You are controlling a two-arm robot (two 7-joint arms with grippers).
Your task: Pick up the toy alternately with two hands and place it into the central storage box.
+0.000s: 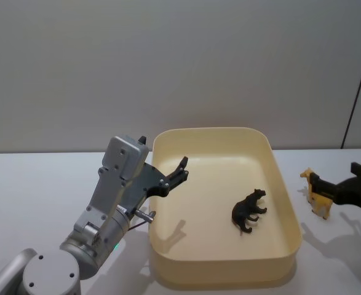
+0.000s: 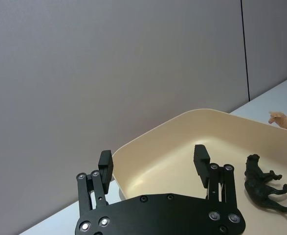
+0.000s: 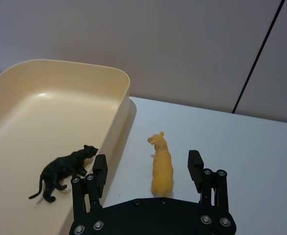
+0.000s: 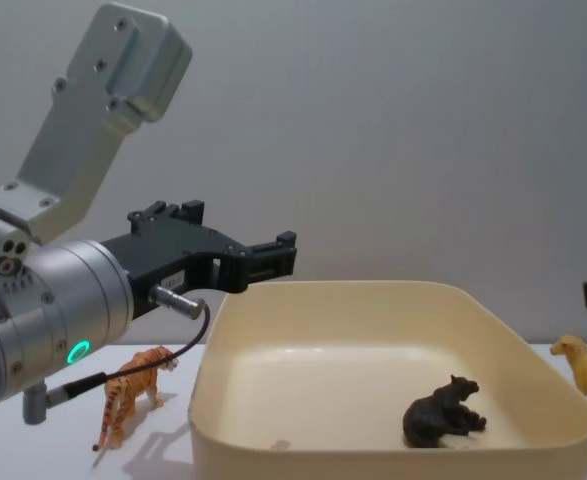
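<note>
My left pincer (image 2: 153,160) hangs wide and empty over the box (image 1: 285,258) rim, with the black toy (image 1: 249,211) inside. My right pincer (image 3: 148,166), also wide, frames the yellow toy (image 3: 161,169), likely for its turn

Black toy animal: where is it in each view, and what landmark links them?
Head view: black toy animal on the floor of the cream tub, toward its right wall.
Chest view: black toy animal low in the tub, right of centre.
Left wrist view: black toy animal on the tub floor past the left gripper.
Right wrist view: black toy animal just inside the tub wall, by the right gripper.
Shared landmark: the cream tub.
</note>
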